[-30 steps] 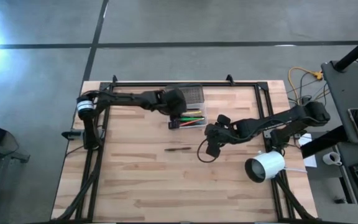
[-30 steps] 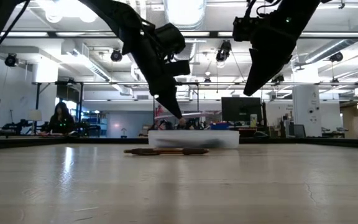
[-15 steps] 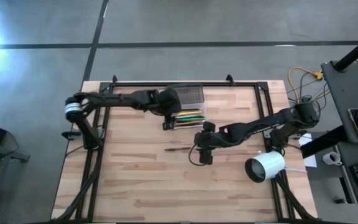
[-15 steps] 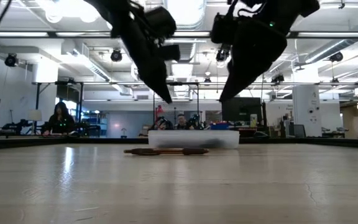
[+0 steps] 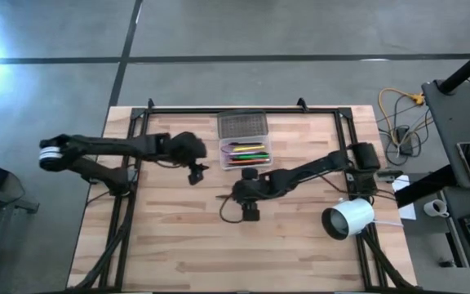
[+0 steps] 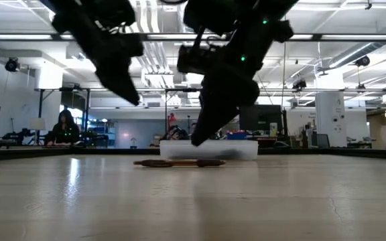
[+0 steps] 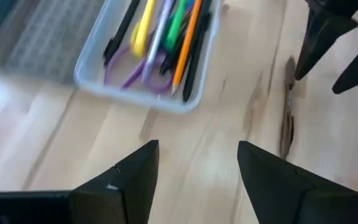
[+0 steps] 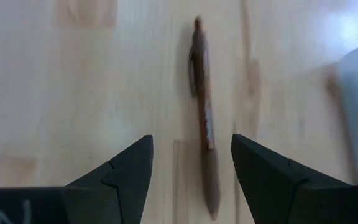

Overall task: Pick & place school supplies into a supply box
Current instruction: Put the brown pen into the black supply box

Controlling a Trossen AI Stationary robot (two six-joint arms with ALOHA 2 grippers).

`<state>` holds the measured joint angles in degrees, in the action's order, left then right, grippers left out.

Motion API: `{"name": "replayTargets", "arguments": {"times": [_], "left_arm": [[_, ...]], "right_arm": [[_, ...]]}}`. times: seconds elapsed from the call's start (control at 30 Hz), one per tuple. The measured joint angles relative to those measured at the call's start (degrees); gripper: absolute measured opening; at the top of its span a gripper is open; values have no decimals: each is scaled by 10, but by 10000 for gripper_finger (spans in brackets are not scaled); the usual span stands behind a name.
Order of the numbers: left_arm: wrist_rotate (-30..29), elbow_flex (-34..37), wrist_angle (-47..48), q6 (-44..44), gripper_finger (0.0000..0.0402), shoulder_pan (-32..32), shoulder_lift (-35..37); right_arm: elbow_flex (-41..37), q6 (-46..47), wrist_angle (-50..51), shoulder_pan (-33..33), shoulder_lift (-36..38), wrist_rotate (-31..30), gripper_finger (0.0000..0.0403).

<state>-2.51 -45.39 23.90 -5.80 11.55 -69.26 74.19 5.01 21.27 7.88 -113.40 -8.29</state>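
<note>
Now right tool (image 8: 191, 171) spread above brown pen (image 8: 205, 118), bare wood around.

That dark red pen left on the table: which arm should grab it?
Right. The right gripper is open directly over the dark red pen; the left gripper, also open, sits off beside the supply box.

dark red pen (image 8: 204, 118), grey textured lid (image 5: 242, 125)

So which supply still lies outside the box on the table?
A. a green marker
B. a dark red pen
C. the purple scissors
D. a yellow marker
B: the dark red pen lies alone on the wood, framed by the open right gripper; the others sit inside the supply box.
</note>
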Motion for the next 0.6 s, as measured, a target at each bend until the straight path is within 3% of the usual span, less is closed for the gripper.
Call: {"name": "replayTargets", "arguments": {"times": [0.27,0.6], "left_arm": [[-15,85,-20,-58,202,0,95],[-38,91,-23,-54,203,1,113]], "right_arm": [[34,4,13,-37,-55,36,189],[28,6,16,-52,-71,75,67]]}}
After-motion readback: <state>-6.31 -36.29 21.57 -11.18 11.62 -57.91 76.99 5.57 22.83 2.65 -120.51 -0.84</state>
